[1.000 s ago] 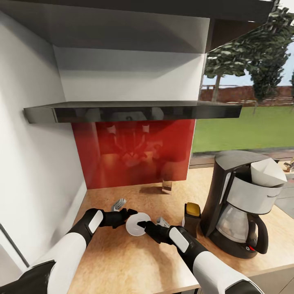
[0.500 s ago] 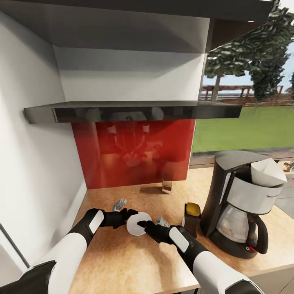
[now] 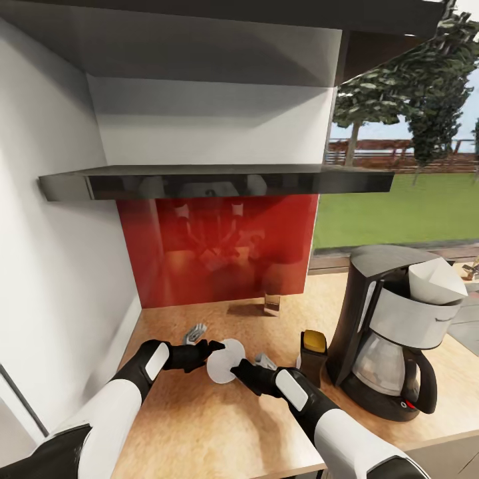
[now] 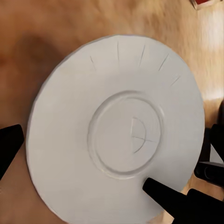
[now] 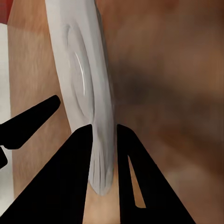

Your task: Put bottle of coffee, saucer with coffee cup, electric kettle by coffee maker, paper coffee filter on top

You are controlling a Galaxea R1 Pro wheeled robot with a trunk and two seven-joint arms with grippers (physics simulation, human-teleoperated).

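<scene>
The white saucer [image 3: 225,358] stands tipped on edge just above the kitchen countertop [image 3: 199,426]. My right gripper [image 3: 235,364] is shut on its rim, and the right wrist view shows both fingers pinching the saucer [image 5: 79,70]. My left gripper [image 3: 213,348] is open at the saucer's other side, facing the saucer's face [image 4: 121,135]. The coffee maker [image 3: 389,332] stands at the right with the paper coffee filter [image 3: 436,279] on top. The bottle of coffee [image 3: 313,352] stands beside it. The kitchen shelf [image 3: 219,179] hangs above. The coffee cup and electric kettle are out of view.
A white wall [image 3: 60,279] closes the counter's left end and a red backsplash [image 3: 219,253] its back. A small brown object [image 3: 271,303] stands at the backsplash. The countertop's front edge runs close below my arms.
The saucer has tipped up a little and shifted slightly up and right with the right gripper. The left arm has stayed in place.
</scene>
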